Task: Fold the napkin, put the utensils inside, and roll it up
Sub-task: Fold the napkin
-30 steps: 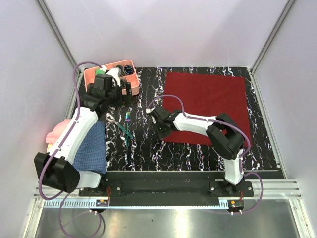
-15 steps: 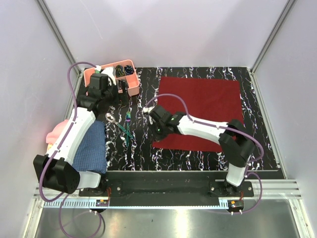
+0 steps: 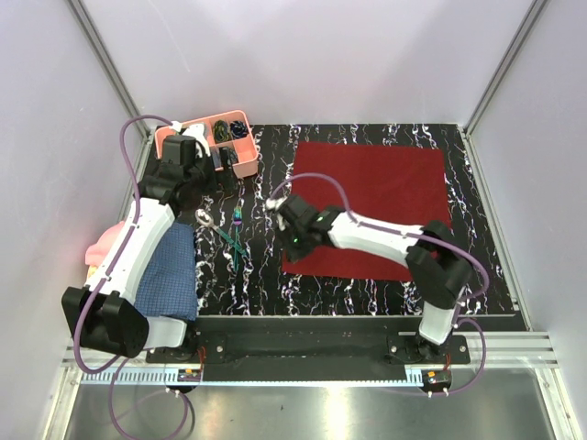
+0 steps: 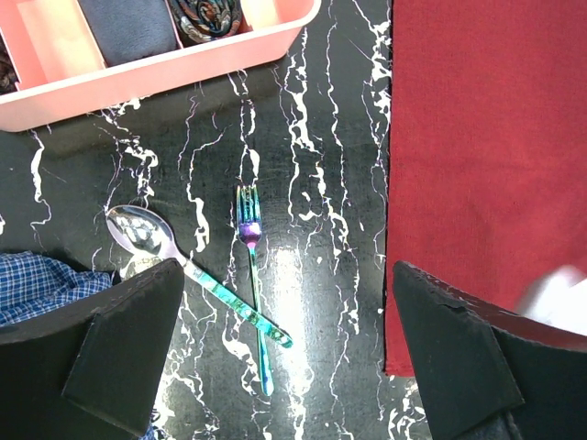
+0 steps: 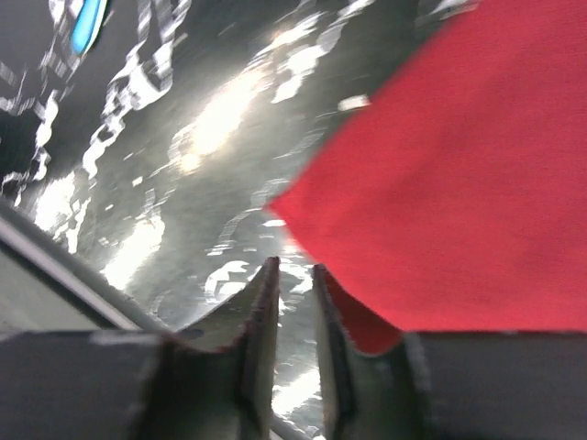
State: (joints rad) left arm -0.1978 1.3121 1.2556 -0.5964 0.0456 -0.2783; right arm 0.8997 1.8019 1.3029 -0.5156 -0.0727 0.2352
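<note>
Dark red cloth napkin [image 3: 376,197] has been dragged nearer the teal-purple metal utensils [image 4: 254,316], so folding can be started. Right tool [image 5: 293,270] nearly closed, left tool [image 4: 289,293] spread open.

place: robot lab cell | signs: white panel walls [image 3: 321,55], aluminium frame [image 3: 500,69], bolted arm bases [image 3: 417,346]

The fork [image 4: 252,293] and the spoon [image 4: 142,234] are laid crossed just left of the napkin [image 4: 486,165]. The tray [image 4: 156,73] is set left of the napkin too, by its far corner.
</note>
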